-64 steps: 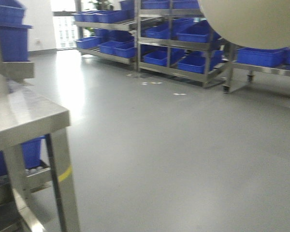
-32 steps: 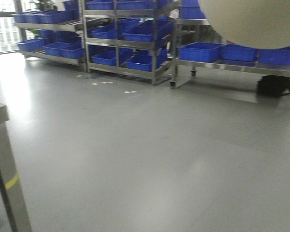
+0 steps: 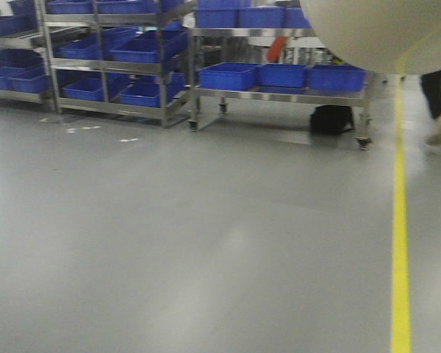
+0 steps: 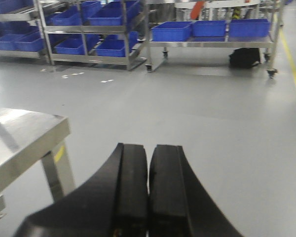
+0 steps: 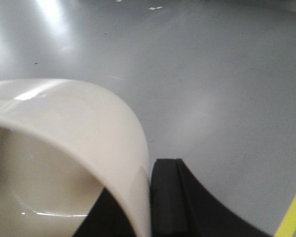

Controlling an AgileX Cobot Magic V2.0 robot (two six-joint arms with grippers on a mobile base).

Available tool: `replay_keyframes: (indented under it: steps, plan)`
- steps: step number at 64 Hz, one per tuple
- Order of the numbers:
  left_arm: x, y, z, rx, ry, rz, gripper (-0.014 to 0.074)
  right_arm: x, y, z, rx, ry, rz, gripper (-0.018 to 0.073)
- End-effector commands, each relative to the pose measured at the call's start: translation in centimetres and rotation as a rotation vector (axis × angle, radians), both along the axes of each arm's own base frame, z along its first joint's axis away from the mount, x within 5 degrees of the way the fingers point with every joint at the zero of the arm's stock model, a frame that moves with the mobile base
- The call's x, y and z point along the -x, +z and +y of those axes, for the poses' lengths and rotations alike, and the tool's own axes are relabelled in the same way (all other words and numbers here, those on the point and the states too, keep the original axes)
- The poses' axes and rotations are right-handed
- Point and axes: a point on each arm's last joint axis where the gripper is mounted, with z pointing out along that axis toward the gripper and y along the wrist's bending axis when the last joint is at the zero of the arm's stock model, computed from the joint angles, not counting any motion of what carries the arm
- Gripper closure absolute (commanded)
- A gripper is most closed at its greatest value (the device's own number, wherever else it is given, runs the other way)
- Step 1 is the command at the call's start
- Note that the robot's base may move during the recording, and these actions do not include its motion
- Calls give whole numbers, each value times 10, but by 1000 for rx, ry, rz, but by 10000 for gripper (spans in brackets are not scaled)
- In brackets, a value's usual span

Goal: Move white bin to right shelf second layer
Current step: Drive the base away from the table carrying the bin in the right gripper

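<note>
Right gripper [image 5: 147, 200]: the jaws pinch the rim wall of the white bin [image 5: 64, 123], one jaw inside and one outside. The bin is held in the air above the grey floor [image 5: 212, 74]. In the front view its rounded base fills the upper right corner.

Left gripper [image 4: 148, 192]: the jaws are pressed together with nothing between them, near the corner of a steel surface [image 4: 24, 138].

Ahead, well apart from the bin, steel racks [image 3: 117, 70] carry blue crates [image 3: 228, 76]. A yellow line [image 3: 400, 220] runs along the floor at right.
</note>
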Motion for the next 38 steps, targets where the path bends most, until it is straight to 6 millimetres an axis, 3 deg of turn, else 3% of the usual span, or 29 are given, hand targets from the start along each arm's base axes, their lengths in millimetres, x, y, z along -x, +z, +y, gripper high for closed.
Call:
replay_keyframes:
  steps: [1,38]
  plan:
    - [-1,-4,0,9,-6,-63,512,0,21,-2,-46,-20,-138,503]
    - [-1,-4,0,9,-6,-63,512,0,21,-2,-46,-20,-138,503]
